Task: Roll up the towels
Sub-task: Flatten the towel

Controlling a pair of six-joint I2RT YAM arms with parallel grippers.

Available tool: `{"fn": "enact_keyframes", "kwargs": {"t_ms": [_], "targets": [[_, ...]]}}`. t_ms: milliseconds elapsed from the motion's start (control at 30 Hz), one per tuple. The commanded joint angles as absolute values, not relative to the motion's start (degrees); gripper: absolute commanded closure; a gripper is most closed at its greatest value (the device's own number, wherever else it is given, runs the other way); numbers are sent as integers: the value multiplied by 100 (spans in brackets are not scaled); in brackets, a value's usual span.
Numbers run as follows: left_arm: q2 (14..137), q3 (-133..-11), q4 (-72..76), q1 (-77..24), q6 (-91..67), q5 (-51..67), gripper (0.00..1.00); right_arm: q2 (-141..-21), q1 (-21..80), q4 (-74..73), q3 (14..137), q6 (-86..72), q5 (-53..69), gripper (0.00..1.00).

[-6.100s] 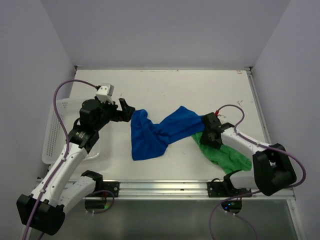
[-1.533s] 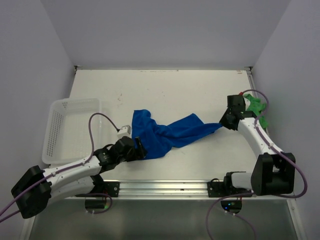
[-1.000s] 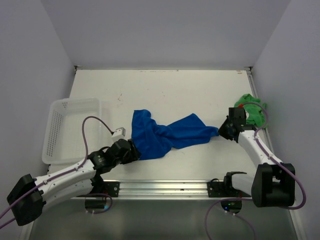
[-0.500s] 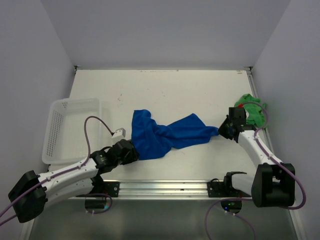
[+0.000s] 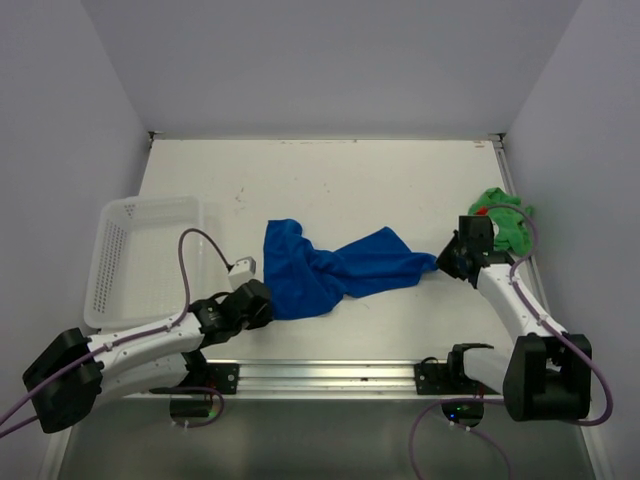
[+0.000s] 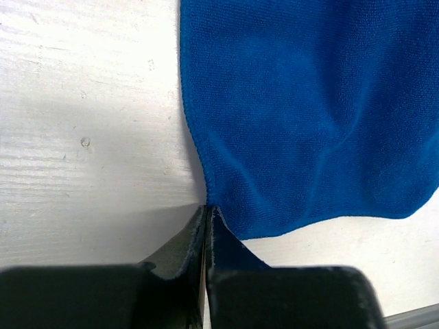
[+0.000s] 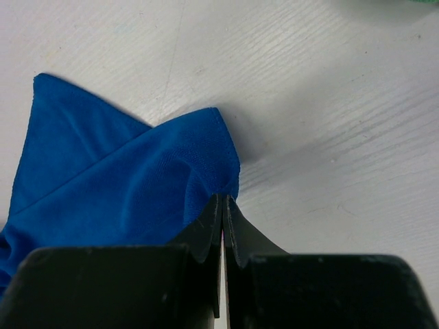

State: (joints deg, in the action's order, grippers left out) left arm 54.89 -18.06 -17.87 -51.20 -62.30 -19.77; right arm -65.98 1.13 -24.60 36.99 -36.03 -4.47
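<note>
The royal blue towel [image 5: 330,268] lies crumpled and stretched across the middle of the table. My left gripper [image 5: 268,312] is shut on its near-left edge; in the left wrist view the blue towel [image 6: 309,116] runs into the closed left gripper [image 6: 208,209]. My right gripper [image 5: 440,263] is shut on the towel's right corner, and the right wrist view shows the blue towel [image 7: 130,185] pinched at the closed right gripper [image 7: 223,199]. The bright green towel [image 5: 505,220] lies bunched at the table's right edge, behind the right arm.
A white mesh basket [image 5: 140,255] stands at the table's left edge, just beyond the left arm. The table's near rail [image 5: 330,372] runs between the two arm bases. Walls close in on the left, back and right.
My left gripper has closed on the blue towel's near-left edge after reaching it open. The right gripper has also closed on the towel's right corner.
</note>
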Motion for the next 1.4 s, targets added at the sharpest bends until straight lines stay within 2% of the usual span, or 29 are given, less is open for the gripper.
{"fn": "enact_keyframes", "kwargs": {"t_ms": [0, 433, 767, 1000, 1367], "targets": [[5599, -1907, -2021, -5177, -6223, -2188, 100, -6373, 114, -2364, 3674, -3577, -343, 100], [4966, -2759, -2768, -5186, -6188, -2900, 100, -5757, 114, -3189, 4104, -3349, -633, 100], [5299, -3743, -2893, -5098, -5661, -3560, 100, -5555, 106, -3392, 4552, -3471, -632, 100], [5747, -4376, -2303, -4106, -4738, -2892, 100, -5687, 114, -3376, 4826, -3586, -528, 100], [6055, -4860, -1881, -3630, -4456, -2136, 100, -5747, 62, -3243, 4728, -3700, -448, 100]]}}
